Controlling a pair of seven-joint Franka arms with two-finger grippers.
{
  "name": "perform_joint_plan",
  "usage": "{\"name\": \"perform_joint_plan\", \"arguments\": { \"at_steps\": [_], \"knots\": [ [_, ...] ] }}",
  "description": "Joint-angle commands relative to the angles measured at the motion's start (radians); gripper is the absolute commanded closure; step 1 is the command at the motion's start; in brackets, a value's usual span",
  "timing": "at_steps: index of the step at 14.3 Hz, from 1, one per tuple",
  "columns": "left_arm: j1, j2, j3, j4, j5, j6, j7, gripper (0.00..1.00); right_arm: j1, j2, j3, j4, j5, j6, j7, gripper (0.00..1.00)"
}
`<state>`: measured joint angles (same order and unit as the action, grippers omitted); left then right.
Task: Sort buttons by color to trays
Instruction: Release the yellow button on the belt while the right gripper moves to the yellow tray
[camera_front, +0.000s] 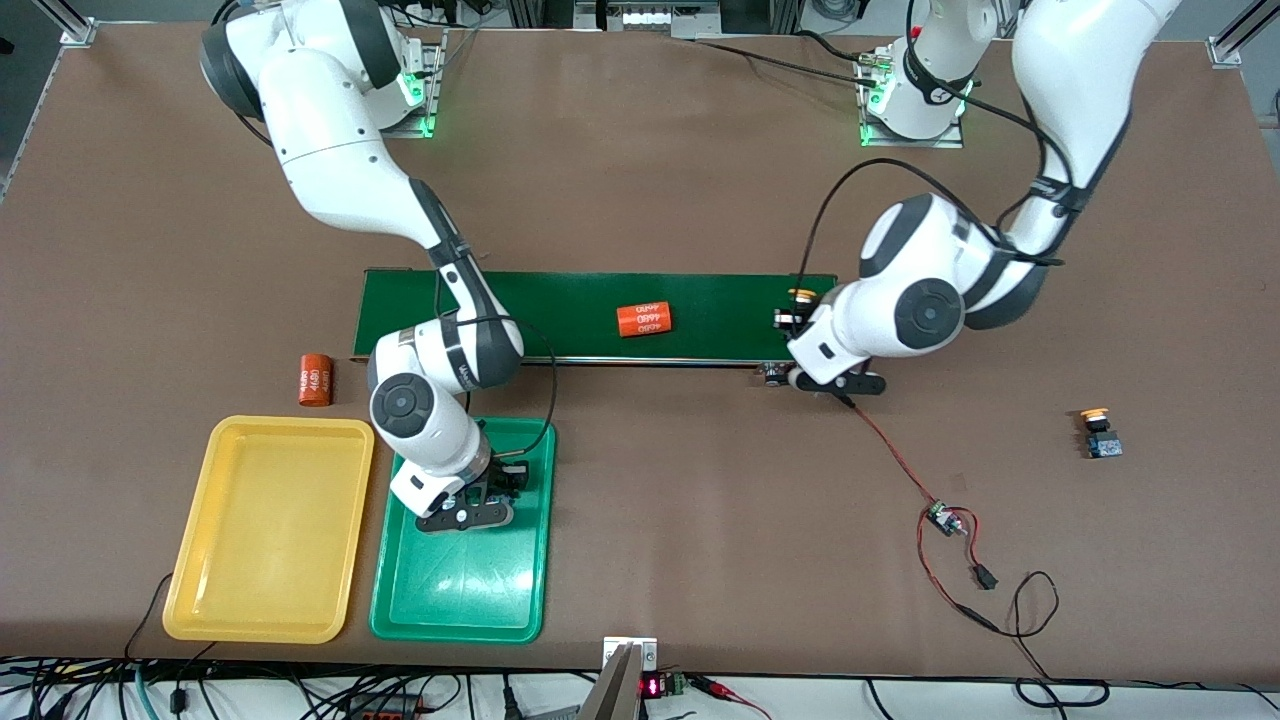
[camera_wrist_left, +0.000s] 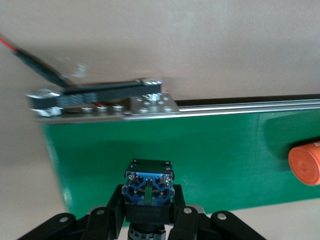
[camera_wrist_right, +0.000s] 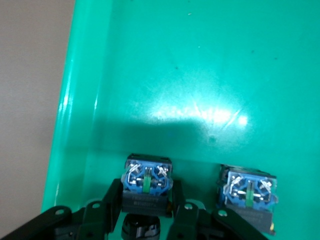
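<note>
**Over the green tray and the belt's end: both hands on buttons**

Over the green tray (camera_front: 455, 595) your right hand (camera_wrist_right: 146, 200) sits low, its fingers (camera_wrist_right: 111, 200) pressed against the black body of a button (camera_wrist_right: 146, 184) whose blue terminal end faces the wrist camera. You can see a second button (camera_wrist_right: 248, 195) standing in the tray just beside the gripped one, the same blue end up; the cap colour of either is hidden from that view. From the front, the right hand (camera_front: 470, 500) is inside the tray at the part farther from the front camera.

Beside the green tray, toward the right arm's end of the desk (camera_front: 700, 520), lies the yellow tray (camera_front: 270, 530), with nothing in it. An orange cylinder (camera_front: 314, 380) rests on the desk a little farther from the front camera than that tray.

Your left hand (camera_wrist_left: 149, 210) is clamped on another button (camera_wrist_left: 149, 187), over the end of the dark-green conveyor belt (camera_front: 590, 315) nearest the left arm. In the front view its yellow-orange cap (camera_front: 801, 295) shows at the hand. A second orange cylinder (camera_front: 644, 319) lies on the middle of the belt.

One more button, yellow-orange capped (camera_front: 1097, 432), stands alone on the desk toward the left arm's end, well apart from both trays.
</note>
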<state>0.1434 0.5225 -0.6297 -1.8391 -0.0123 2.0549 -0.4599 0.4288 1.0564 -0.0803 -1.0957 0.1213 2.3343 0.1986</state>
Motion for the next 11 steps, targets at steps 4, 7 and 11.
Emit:
{"name": "perform_joint_plan", "arguments": {
  "at_steps": [4, 7, 11],
  "knots": [
    [0.019, -0.041, -0.018, -0.101, -0.026, 0.136, -0.045, 0.00, 0.001, -0.021, 0.025, 0.040, 0.011, -0.045, 0.102, 0.00],
    [0.050, -0.111, -0.005, -0.075, -0.028, 0.100, -0.037, 0.00, -0.007, -0.093, 0.024, 0.039, 0.009, -0.139, 0.191, 0.00],
    [0.068, -0.148, 0.114, -0.008, -0.006, 0.022, -0.022, 0.00, -0.015, -0.235, -0.042, 0.037, -0.002, -0.369, 0.191, 0.00]
  ]
}}
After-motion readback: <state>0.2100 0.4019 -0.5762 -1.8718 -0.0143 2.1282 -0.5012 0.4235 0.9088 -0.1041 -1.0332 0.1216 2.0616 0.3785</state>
